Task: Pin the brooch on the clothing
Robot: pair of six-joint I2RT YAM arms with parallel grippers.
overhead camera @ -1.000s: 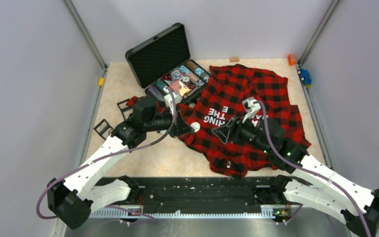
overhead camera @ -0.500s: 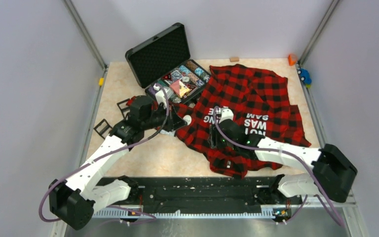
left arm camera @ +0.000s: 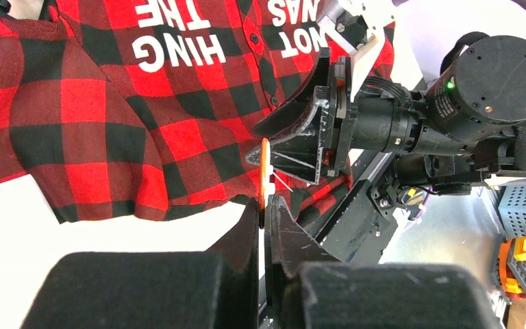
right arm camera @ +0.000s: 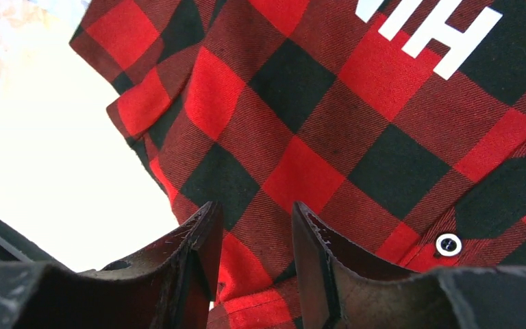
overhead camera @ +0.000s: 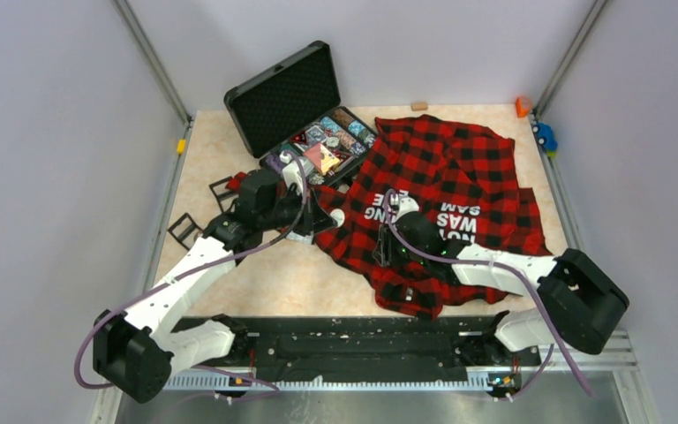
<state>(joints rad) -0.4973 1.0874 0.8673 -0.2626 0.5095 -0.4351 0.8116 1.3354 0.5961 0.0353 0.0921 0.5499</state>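
Top view, flannel shirt (overhead camera: 459,168): red-and-black checks with white block lettering, spread rumpled over the right half of the table (overhead camera: 274,274).
Top view, left gripper (overhead camera: 329,216): at the shirt's left edge, with a small pale round brooch (overhead camera: 338,215) at its tips.
Top view, right gripper (overhead camera: 380,247): low over the shirt's near-left part, near the left gripper; its jaw state cannot be told from here.
Top view, case (overhead camera: 287,93): black, lid raised, its tray of small colourful pieces just beside the shirt's far-left edge.

Left wrist view, left gripper (left arm camera: 266,214): jaws together, clamped on the brooch (left arm camera: 265,171), which shows edge-on as a thin orange-and-white disc standing up from the tips.
Left wrist view, shirt (left arm camera: 144,103): lies beyond the brooch, its hem edge on the pale table; whether the brooch touches the cloth cannot be told.
Left wrist view, right gripper (left arm camera: 294,147): just beyond the brooch, over the shirt edge.

Right wrist view, right gripper (right arm camera: 255,236): jaws apart, checked cloth showing in the gap between them; contact with the cloth cannot be told.
Right wrist view, shirt (right arm camera: 356,123): fills most of the frame, with part of the white lettering at the top and a white snap button (right arm camera: 448,244) to the right of the fingers.
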